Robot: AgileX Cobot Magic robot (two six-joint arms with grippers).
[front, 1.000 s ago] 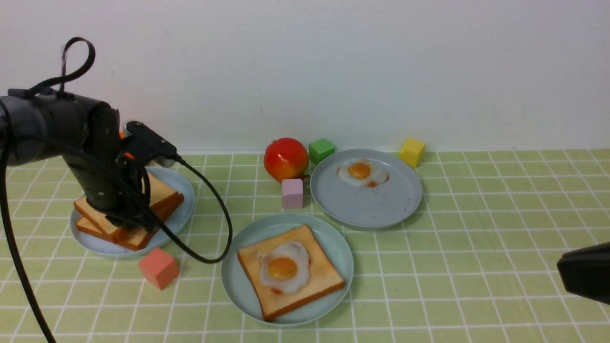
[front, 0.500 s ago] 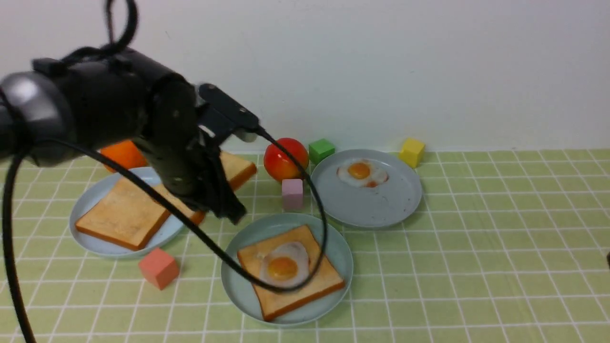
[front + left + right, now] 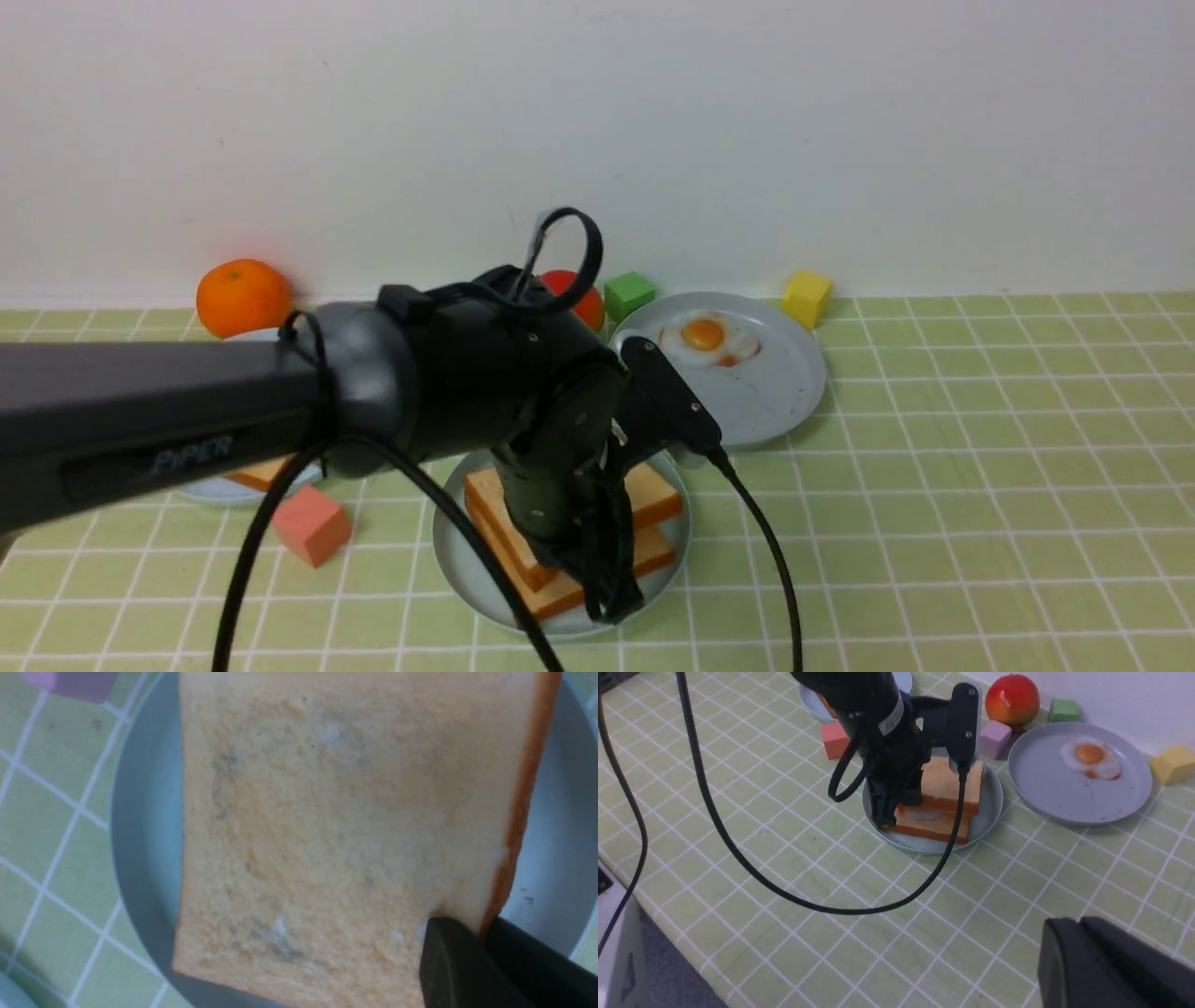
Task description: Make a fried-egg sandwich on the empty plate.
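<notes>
Front view: I am watching the left claw (image 3: 611, 593) pinching the top slice (image 3: 658, 493) by its corner over the blue-grey plate (image 3: 457, 551). From the claw, the slice is reaching away toward the plate's far rim. It is sitting askew over the lower slice (image 3: 546, 593), which is lying flat on the plate. The fried-egg sandwich (image 3: 653, 551) is stacking up on that plate, though it is not squared up yet.

Left wrist view: the left claw (image 3: 472, 927) is clamping the crust edge of the top slice (image 3: 327, 835), one jaw on its face and one beyond the crust. The slice is spreading from the grip across the plate's middle, and the plate (image 3: 145, 826) is showing on both sides.

Right wrist view: egg white (image 3: 920, 813) is peeking out between the two slices beside the left claw (image 3: 889, 807). I cannot tell whether the top slice (image 3: 948, 784) is resting on the egg or hanging just above it. The right claw (image 3: 1069, 933) is sitting well apart from the plate (image 3: 987, 807), over the bench (image 3: 1017, 882), and I cannot tell whether its jaws are together. I am judging the left arm the nearer one, so the release is its job.
</notes>
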